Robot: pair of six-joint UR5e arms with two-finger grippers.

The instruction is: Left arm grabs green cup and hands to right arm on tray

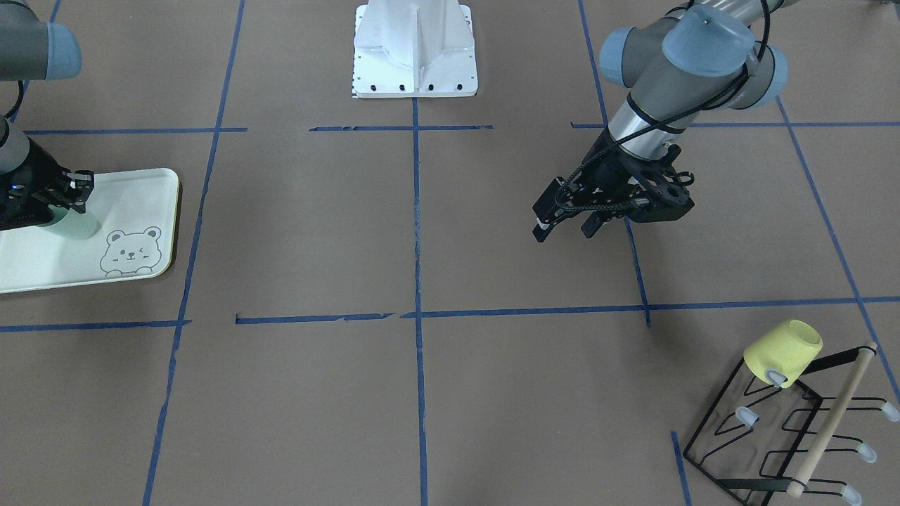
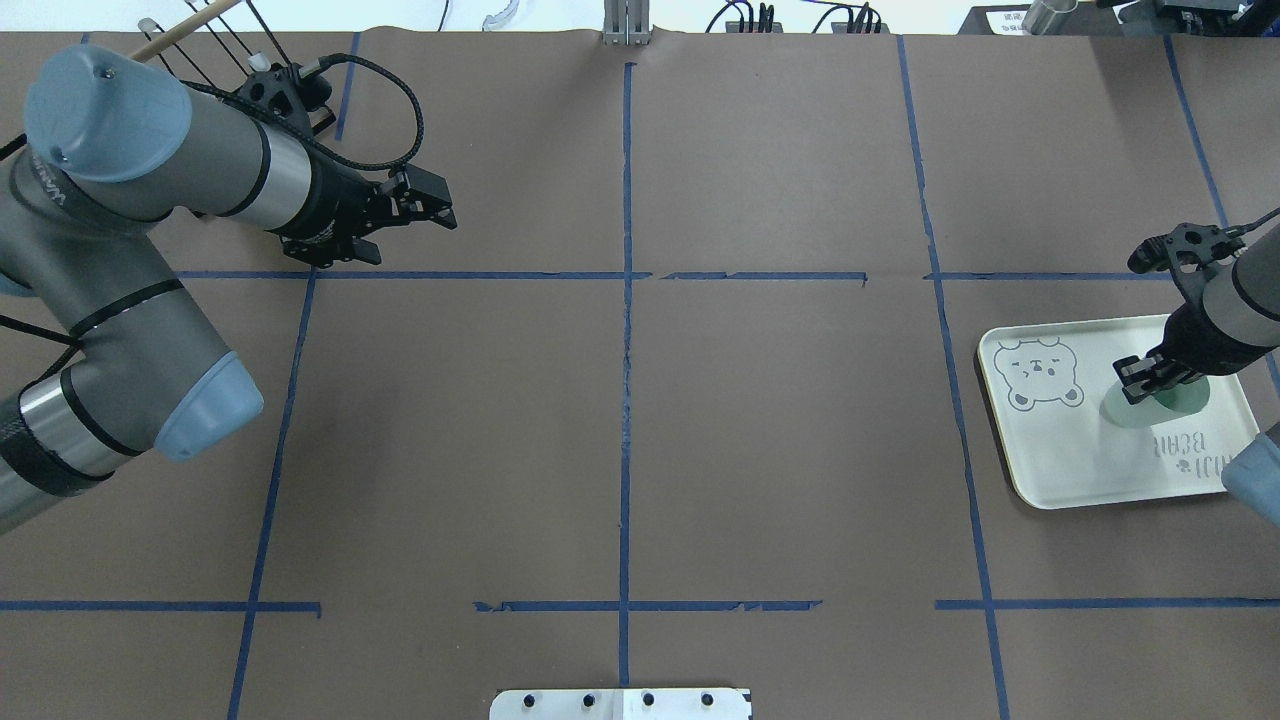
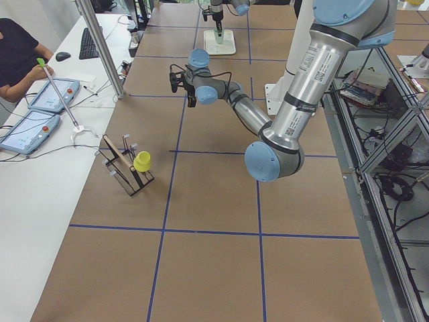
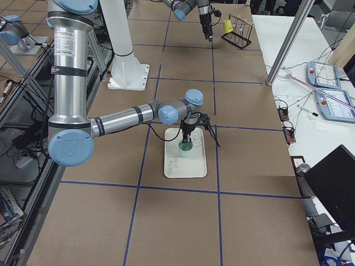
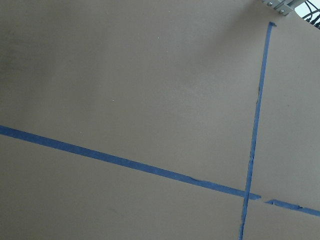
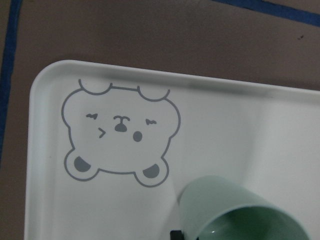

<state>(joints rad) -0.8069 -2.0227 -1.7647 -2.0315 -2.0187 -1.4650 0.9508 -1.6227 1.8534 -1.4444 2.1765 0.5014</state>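
A brown paper-covered desk (image 2: 780, 450), marked into squares with blue tape, seen from behind the robot.

Nearest, at the desk's near edge, sits the robot's white base plate (image 2: 620, 703).

A little farther out, on the right, lies the tray (image 2: 1060, 480), with its bear drawing (image 2: 1040, 375) toward the middle of the desk. The right arm (image 4: 119, 119) reaches down over it. Its fingers (image 2: 1128, 372) grip the green cup (image 2: 1125, 412) by the rim, apparently one inside and one outside. The cup is upright, mouth up toward the wrist camera, at the tray's right half and beside the bear. That hold suits releasing the cup on the tray, so the handover looks done and only the letting-go remains.

Farther again, on the left, the left arm (image 2: 130, 300) holds its gripper (image 1: 564, 232) above bare desk. Its fingers are parted and empty, well apart from the tray, likely out of the other arm's way.

Farthest, at the far left, a black wire rack (image 1: 787, 436) carries a yellow-green cup (image 1: 782, 351) upside down on a peg. This cup is not part of the task.

Hard to make out:
- The right fingers cover the green cup's near side, so I cannot tell whether its base touches the tray or hangs just above it.
- The tray's right end is cut off or covered by the arm in the front and top views.
- The left wrist camera shows only desk and tape, not its fingers.
- From behind the robot, the left arm hides nearly all of the rack.
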